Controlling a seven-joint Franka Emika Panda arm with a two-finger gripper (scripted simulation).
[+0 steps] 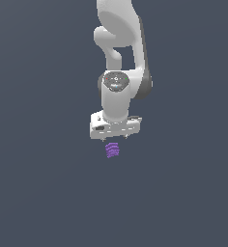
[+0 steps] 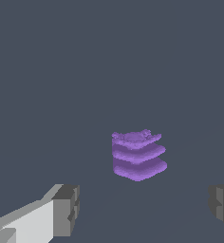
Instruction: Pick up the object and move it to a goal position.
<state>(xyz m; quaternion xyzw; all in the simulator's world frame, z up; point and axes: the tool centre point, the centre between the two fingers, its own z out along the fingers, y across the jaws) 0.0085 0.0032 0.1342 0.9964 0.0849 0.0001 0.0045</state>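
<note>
The object is a small purple ribbed lump [image 1: 112, 150] standing on the dark grey floor, just below the white gripper [image 1: 117, 139] in the exterior view. In the wrist view the object [image 2: 138, 156] stands upright in stacked layers, ahead of the two grey fingertips [image 2: 66, 209], which stand far apart on either side of it. The gripper [image 2: 144, 206] is open and holds nothing. It hangs above and slightly behind the object, apart from it.
The white arm [image 1: 120, 58] comes down from the top of the exterior view. The flat dark grey floor [image 1: 38, 193] spreads all around. No goal marker shows.
</note>
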